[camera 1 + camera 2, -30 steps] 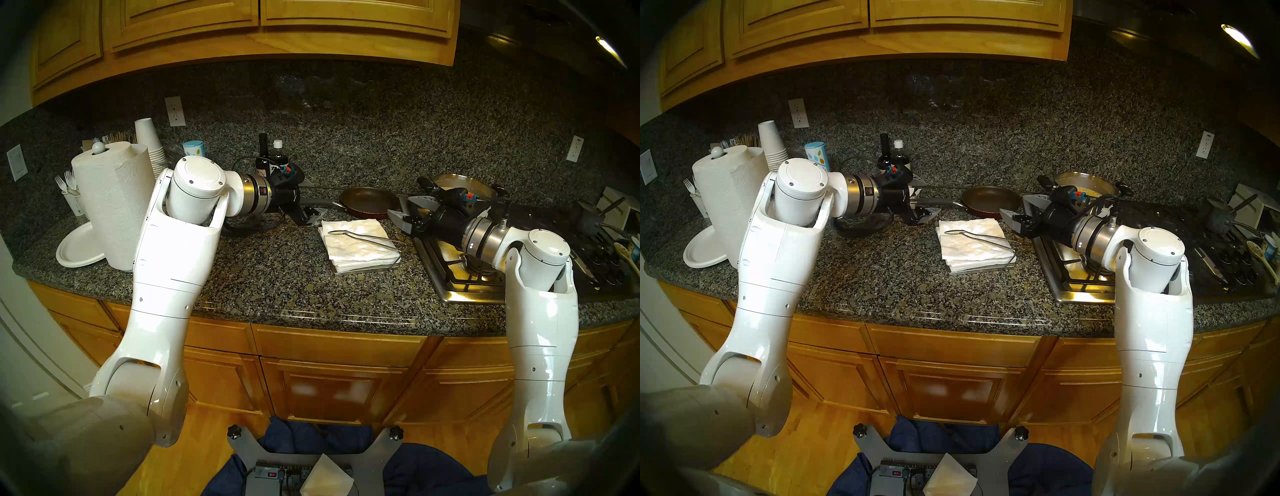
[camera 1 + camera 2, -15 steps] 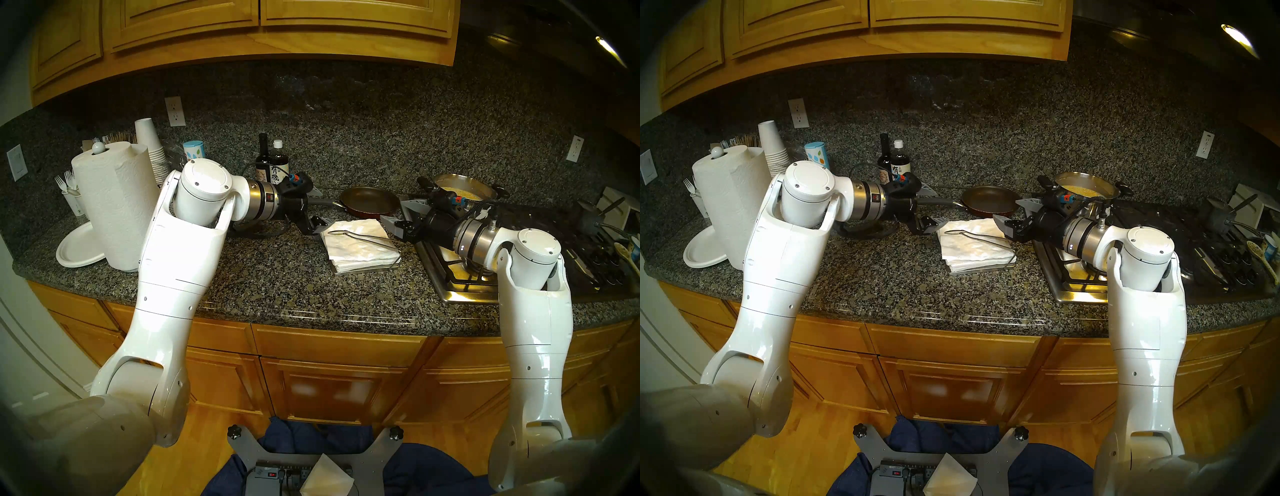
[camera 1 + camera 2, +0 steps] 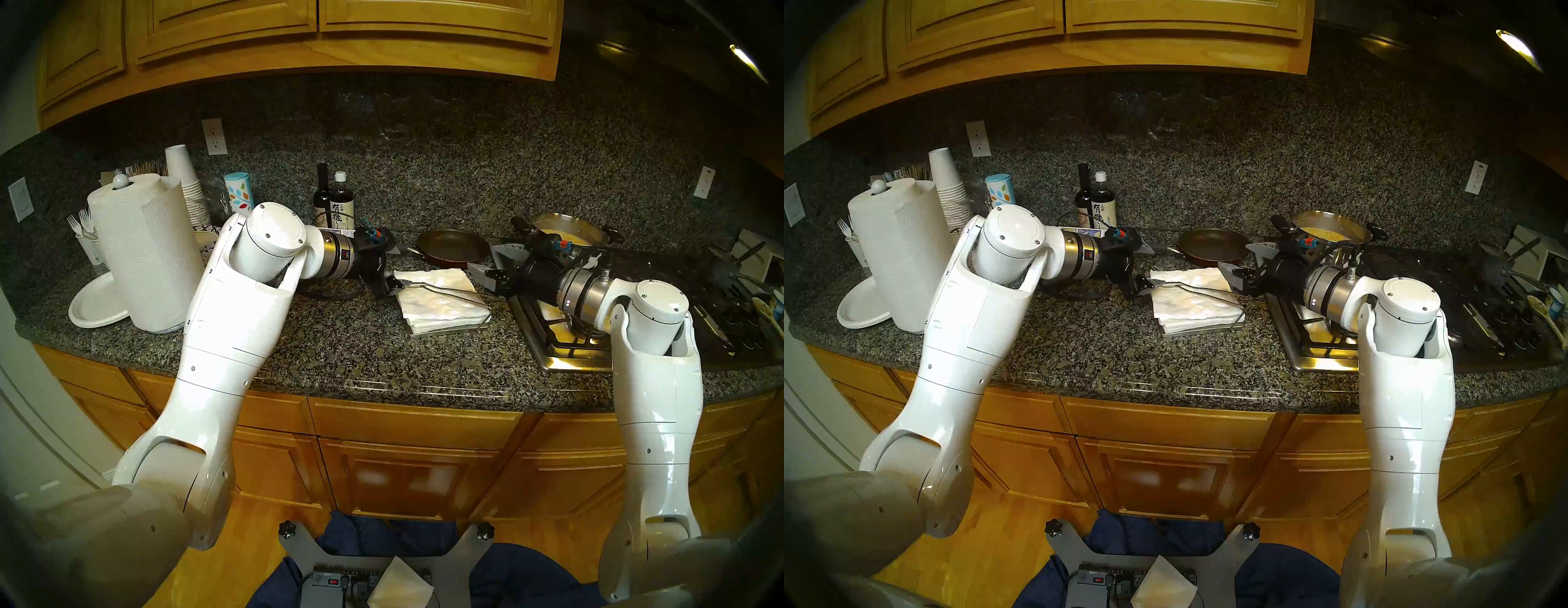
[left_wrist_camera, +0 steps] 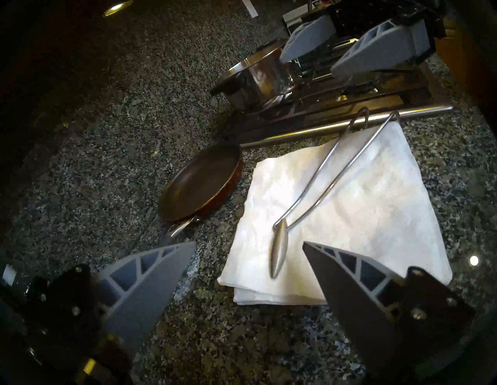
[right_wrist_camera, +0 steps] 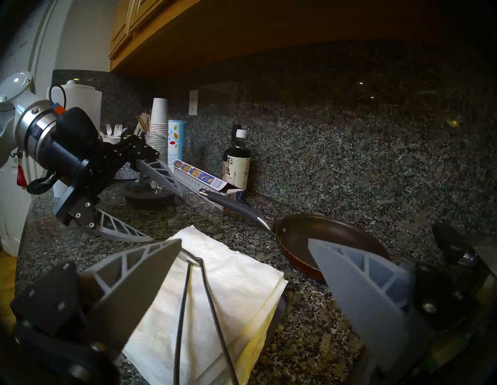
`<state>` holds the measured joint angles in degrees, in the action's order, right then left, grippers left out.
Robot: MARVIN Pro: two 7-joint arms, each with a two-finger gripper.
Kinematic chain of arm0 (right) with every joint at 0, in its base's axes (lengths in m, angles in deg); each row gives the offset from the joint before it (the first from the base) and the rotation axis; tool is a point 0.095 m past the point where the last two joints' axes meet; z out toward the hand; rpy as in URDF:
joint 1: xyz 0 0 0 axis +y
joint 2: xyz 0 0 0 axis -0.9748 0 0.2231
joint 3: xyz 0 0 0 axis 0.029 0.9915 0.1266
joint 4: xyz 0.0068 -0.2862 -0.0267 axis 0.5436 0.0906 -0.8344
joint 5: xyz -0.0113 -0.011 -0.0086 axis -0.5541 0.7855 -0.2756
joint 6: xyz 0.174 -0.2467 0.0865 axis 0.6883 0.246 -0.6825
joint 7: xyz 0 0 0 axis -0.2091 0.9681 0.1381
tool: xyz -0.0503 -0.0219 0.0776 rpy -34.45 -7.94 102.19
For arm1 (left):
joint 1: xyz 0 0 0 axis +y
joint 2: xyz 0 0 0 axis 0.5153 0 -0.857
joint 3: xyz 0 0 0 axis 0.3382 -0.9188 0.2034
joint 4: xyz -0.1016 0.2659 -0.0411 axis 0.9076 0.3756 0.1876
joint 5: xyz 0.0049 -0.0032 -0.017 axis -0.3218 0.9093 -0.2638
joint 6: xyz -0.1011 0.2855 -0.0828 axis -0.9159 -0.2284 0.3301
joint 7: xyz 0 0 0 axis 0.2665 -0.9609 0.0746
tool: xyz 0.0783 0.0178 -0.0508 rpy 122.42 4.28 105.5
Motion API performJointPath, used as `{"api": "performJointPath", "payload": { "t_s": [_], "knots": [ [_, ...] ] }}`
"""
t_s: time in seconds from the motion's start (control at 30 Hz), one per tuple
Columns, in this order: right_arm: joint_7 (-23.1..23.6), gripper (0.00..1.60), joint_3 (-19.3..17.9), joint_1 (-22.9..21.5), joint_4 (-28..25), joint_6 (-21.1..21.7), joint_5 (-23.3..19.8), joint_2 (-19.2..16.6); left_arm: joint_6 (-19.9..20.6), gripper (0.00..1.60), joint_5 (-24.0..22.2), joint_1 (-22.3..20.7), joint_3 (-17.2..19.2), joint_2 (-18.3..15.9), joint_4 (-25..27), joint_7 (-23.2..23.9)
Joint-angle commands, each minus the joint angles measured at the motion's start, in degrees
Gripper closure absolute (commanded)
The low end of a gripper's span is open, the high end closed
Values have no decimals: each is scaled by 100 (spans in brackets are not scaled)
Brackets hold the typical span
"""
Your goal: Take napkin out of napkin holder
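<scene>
A stack of white napkins lies in the napkin holder, a flat silver tray [image 3: 452,330] on the granite counter. The top napkin [image 3: 441,299] [image 4: 363,215] [image 5: 236,282] is pressed down by the holder's wire arm [image 3: 456,291] [image 5: 209,309] and its leaf-shaped weight [image 4: 278,247]. My left gripper [image 3: 394,269] [image 4: 249,243] is open at the stack's far left corner, with the weight between its fingers in the wrist view. My right gripper [image 3: 488,260] [image 5: 244,240] is open just off the stack's right edge, above the arm's hinge end. Neither holds anything.
A dark frying pan [image 3: 452,248] sits right behind the stack. A steel pot [image 3: 568,229] stands on the stove [image 3: 564,339] at the right. Two bottles [image 3: 335,204], a paper towel roll [image 3: 144,250], cups and a paper plate [image 3: 95,303] are at the left.
My left arm has swung right and down, bringing its open gripper to the stack's left corner. My right gripper shifted left toward the stack, then held still.
</scene>
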<state>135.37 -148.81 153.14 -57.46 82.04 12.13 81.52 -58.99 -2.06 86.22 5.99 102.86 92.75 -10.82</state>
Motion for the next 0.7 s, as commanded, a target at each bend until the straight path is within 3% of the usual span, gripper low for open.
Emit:
{"api": "performJointPath", "payload": {
  "t_s": [0.0,0.13,0.3,0.67],
  "knots": [
    [9,0,-51,-156,-178,-28,-71,5,-105,53,-54,-235,34,30,24,23],
    [8,0,-61,-148,-179,-35,-84,4,-141,56,-29,-244,4,44,-32,43],
    [13,0,-67,-143,-180,-32,-98,-1,-264,27,111,-278,-162,-17,-15,59],
    [16,0,-82,-140,-176,-34,-136,2,-259,30,397,-396,-331,24,-52,-93]
  ]
}}
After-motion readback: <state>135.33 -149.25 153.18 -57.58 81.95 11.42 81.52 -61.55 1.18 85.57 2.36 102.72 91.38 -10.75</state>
